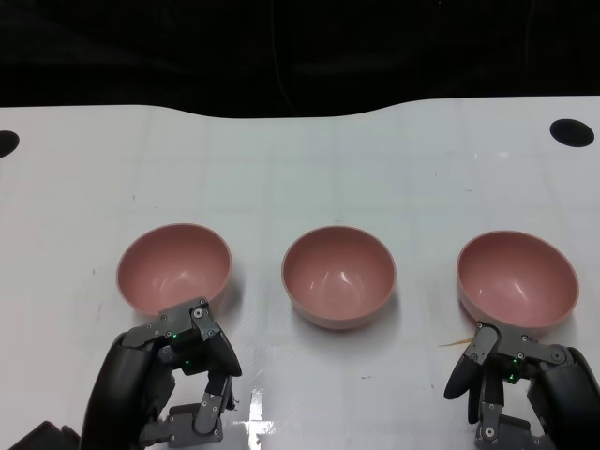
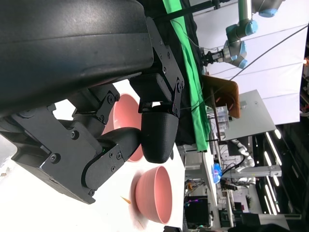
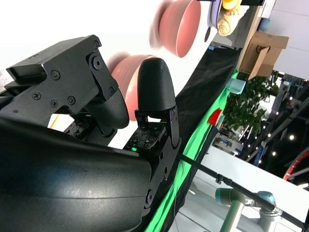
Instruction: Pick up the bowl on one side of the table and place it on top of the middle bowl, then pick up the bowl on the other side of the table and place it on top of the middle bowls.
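- i think this is a robot lab, not a home.
- from the wrist cameras i can see another robot arm (image 2: 237,36) standing in the room, grey with blue parts, and one more like it (image 3: 241,205).
- a green cloth (image 2: 190,67) hangs beside the white table (image 1: 300,169), next to black cloth.
- there are cables, bright ceiling lights and shelves of gear far back.
- a brown cardboard box (image 3: 260,50) and a leafy plant (image 3: 244,104) sit near the side.
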Robot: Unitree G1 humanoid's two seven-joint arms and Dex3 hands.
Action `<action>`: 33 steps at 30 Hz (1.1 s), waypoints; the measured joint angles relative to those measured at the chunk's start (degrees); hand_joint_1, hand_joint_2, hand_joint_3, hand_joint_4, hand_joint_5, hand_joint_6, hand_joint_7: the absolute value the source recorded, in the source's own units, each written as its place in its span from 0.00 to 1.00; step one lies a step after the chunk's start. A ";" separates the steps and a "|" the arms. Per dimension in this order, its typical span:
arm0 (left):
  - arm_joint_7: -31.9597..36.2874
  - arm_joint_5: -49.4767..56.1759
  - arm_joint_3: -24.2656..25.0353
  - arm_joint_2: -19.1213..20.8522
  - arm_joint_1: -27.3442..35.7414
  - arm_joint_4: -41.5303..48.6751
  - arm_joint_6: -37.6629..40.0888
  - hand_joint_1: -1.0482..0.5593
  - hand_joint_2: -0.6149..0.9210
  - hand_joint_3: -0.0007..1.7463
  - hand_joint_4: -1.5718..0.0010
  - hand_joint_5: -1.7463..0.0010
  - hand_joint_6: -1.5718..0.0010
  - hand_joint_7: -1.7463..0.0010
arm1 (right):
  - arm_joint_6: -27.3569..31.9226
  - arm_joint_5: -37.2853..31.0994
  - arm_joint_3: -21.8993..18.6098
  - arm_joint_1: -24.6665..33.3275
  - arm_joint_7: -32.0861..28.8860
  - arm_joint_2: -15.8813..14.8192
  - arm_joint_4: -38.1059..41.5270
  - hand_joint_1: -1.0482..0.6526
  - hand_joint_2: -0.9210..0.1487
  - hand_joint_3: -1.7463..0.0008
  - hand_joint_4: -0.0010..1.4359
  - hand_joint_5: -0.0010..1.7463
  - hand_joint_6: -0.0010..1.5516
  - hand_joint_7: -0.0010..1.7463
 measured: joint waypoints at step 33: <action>0.02 0.28 -0.44 -0.65 0.00 0.01 -0.30 0.52 0.68 0.69 0.42 0.03 0.48 0.13 | 18.84 -27.93 -3.27 -1.51 -5.38 -6.96 -15.75 0.26 0.05 0.99 0.08 0.39 0.21 0.06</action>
